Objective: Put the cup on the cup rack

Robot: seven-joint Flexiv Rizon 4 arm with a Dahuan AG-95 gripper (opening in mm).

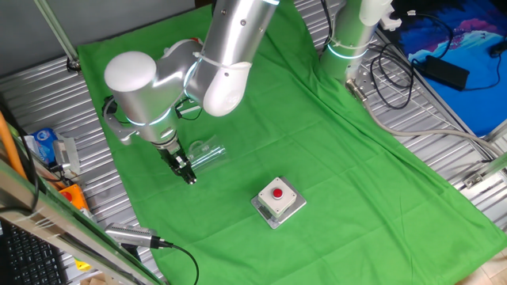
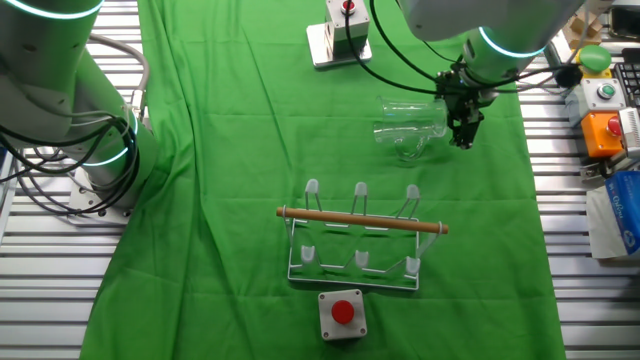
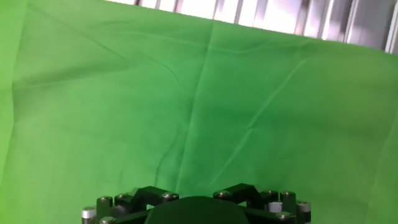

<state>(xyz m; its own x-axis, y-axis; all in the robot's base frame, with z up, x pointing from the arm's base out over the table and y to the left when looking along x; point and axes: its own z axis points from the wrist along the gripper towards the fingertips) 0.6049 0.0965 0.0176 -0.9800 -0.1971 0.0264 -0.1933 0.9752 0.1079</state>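
The cup point(image 2: 405, 128) is seen lying on its side on the green cloth point(image 2: 230, 150), long axis approx. 3–9 o'clock in the other fixed view, just beside the gripper point(image 2: 463, 135) at its 9 o'clock. The jaws are parted. The cup rack point(image 2: 362, 236) is set at 6 o'clock, well apart. Counted: 1 cup, 1 rack, 2 grey button boxes point(image 2: 342, 315).

A small clear colourless glass cup point(image 2: 408, 130) is lying on its side on the green cloth. The white wire rack with upright loops and a wooden dowel point(image 2: 360, 240) is standing upright nearby, apart from it.
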